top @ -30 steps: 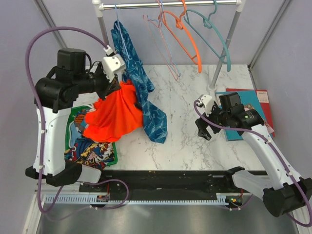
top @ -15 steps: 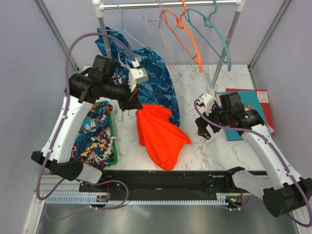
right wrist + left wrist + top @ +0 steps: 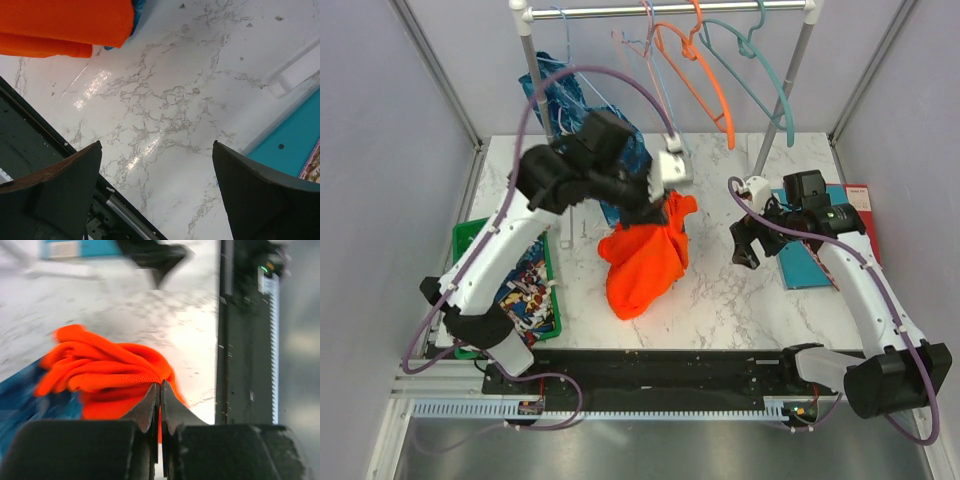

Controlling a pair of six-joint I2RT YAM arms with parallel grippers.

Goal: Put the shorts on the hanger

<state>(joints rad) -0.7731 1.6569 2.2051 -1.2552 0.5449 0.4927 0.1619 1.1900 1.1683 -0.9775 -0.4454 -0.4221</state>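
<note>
Far left of the left fingers: green tray (image 3: 468, 235) at the desk (image 3: 720, 300) edge, comic-print cloth (image 3: 532, 295) in it, partly under the left arm

Blue patterned garment (image 3: 555, 95) hangs from the rail (image 3: 670, 10), behind and left of the left fingers

Left fingers (image 3: 660, 207) clenched on the shorts (image 3: 645, 255), pinching a bunched fold at the top edge; in the left wrist view the two tips are pressed together with orange fabric squeezed between them. Shorts dangle below the left fingers in a crumpled wad over mid desk, cannot tell if the low end touches the desk. No drawstring visible

Hanger (image 3: 738, 78) hooked on the rail, up beyond both sets of fingers and well apart from the shorts; orange hanger (image 3: 705, 85) just beside it on its left

Right fingers (image 3: 745, 245) released, spread wide, nothing between them, over bare marble. Shorts are near on their left, not touching; right wrist view shows the orange fabric at the top left corner

Teal board (image 3: 800, 268) lies flat on the desk just right of the right fingers
</note>
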